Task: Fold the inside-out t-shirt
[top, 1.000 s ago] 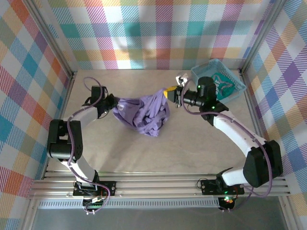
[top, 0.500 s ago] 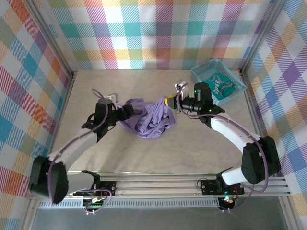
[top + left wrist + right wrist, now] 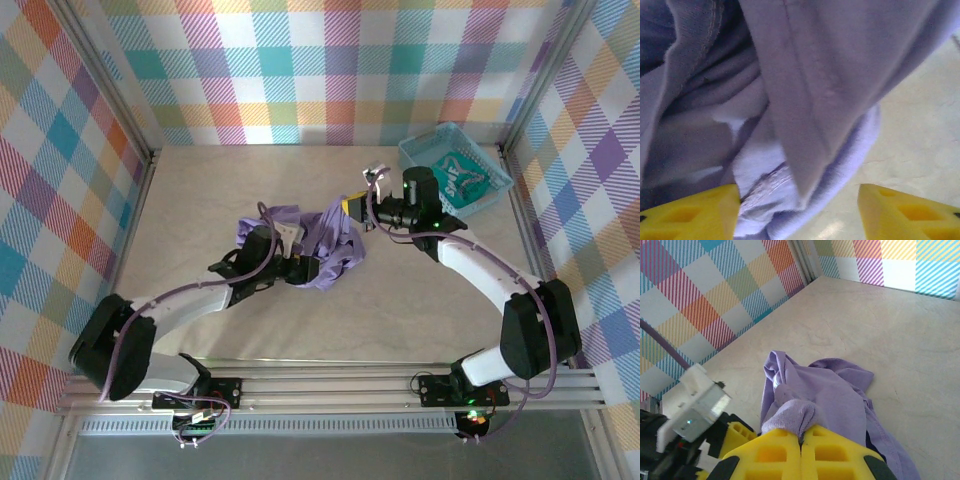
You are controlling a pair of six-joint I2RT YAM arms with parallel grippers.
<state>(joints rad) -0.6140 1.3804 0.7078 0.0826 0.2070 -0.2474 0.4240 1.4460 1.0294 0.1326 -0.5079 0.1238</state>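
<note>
text: none legible | labels: none | numbers: none

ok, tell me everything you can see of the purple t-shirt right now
The t-shirt is plain lavender, soft knit cotton by the look, with stitched seams and a hem showing up close. It is bunched in a crumpled heap, not spread flat, near the middle of the table. The right gripper is shut on a tuft at its far right edge. The left gripper is open at its near side, with a loose fold lying between its fingers.
</note>
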